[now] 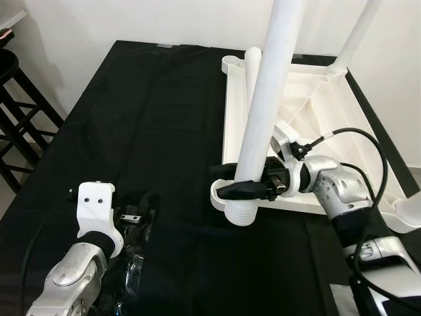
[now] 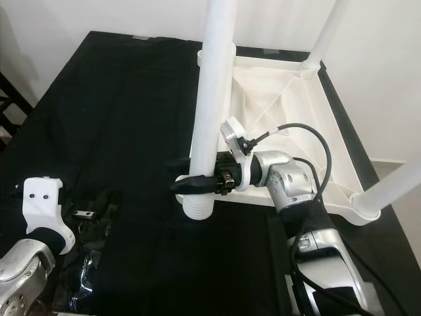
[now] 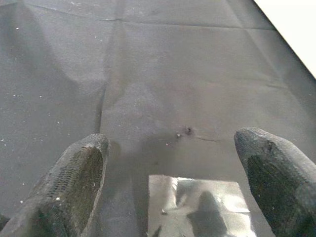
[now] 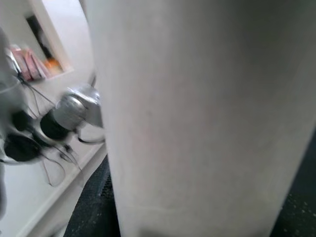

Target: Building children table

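1. Nearest, at the counter's [image 1: 164,92] front left corner, the left gripper [image 3: 173,187] hangs low over the black cloth. Its fingers [image 3: 74,182] are spread wide and hold nothing; a shiny plastic bag [image 3: 197,207] lies just beyond them.

2. Toward the front middle of the counter, the right gripper [image 1: 247,189] is closed on a white table leg [image 1: 266,112]. Its fingers wrap the leg just above the ribbed, threaded end. In the right wrist view the leg sits tight against the camera.

3. The leg's long axis runs close to upright, tilted slightly, with the threaded end down. That end hangs in the air, clear of the corner socket [image 1: 220,194] of the upturned white tabletop [image 1: 309,112].

4. The left arm is plainly the nearer one. The coming move likely depends on keeping the leg's axis in line with that socket while it is turned in.

5. Farther back, another leg [image 1: 358,33] stands at the tabletop's far corner.
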Robot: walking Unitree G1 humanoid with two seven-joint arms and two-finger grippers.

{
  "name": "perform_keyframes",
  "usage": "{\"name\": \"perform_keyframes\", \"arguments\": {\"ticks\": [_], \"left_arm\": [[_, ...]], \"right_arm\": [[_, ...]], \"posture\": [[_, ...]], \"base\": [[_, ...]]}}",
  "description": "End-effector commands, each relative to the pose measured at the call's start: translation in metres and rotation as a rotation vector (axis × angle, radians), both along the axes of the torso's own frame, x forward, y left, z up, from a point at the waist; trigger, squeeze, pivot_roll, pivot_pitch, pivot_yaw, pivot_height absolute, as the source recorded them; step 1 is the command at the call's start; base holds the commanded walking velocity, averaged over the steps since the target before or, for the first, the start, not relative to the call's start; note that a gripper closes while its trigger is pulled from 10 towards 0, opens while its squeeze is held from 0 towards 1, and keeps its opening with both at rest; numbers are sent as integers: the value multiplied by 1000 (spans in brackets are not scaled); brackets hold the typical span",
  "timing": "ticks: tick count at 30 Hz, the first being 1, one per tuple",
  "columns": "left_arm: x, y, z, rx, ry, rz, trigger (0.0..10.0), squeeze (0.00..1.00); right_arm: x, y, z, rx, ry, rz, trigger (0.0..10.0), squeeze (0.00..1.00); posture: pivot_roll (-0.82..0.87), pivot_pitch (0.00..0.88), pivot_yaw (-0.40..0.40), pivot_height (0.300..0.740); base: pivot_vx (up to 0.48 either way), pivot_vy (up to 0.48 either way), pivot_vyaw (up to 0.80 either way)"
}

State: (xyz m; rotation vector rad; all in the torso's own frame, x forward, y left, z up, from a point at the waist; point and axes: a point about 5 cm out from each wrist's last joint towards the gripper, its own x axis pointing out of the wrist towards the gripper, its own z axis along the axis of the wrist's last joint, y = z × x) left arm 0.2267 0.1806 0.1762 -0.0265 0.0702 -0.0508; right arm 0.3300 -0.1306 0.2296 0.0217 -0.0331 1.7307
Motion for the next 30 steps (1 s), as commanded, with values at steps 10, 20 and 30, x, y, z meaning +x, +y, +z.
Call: {"name": "perform_keyframes", "arguments": {"ticks": [10, 20, 30], "left_arm": [[-6, 2, 3, 17, -6, -8, 10000, 0], [-3, 2, 2, 21, -3, -10, 10000, 0], [10, -2, -4, 21, -27, 5, 10000, 0]], "right_arm": [[10, 9, -20, -96, -122, -141, 10000, 0], [7, 12, -13, -41, -108, -136, 10000, 0], [-9, 18, 10, 83, -214, -157, 10000, 0]], "posture": [[134, 306, -15, 740], [131, 290, -16, 740], [95, 190, -40, 740]], "base": [[0, 0, 0], [0, 0, 0], [0, 0, 0]]}}
